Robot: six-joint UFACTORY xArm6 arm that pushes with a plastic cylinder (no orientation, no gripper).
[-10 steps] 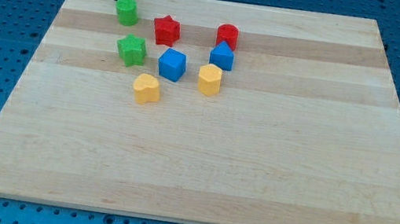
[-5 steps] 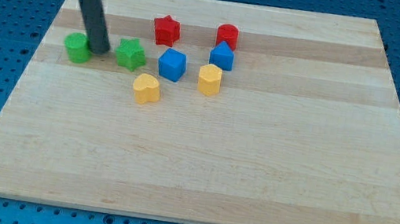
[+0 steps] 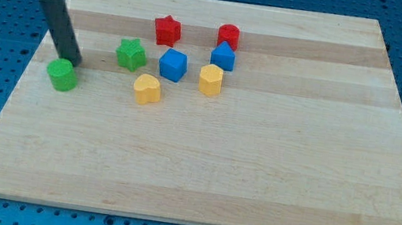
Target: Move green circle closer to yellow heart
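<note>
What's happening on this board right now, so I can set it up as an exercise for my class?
A robot arm ending in a dark rod is pushing small blocks around a wooden board. My tip sits at the upper right edge of the green circle, near the view's left. The yellow heart lies to its right, apart from it, with the green star above and between them. The red and blue blocks and the other yellow block are clustered farther right.

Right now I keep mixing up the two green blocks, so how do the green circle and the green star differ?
The green circle is round with a smooth edge; the green star has points. The circle sits alone near the board's left edge, with my tip at its upper right side; the star sits further toward the view's right and top, beside the blue cube, away from my tip. Both are the same green and look similar in size.
</note>
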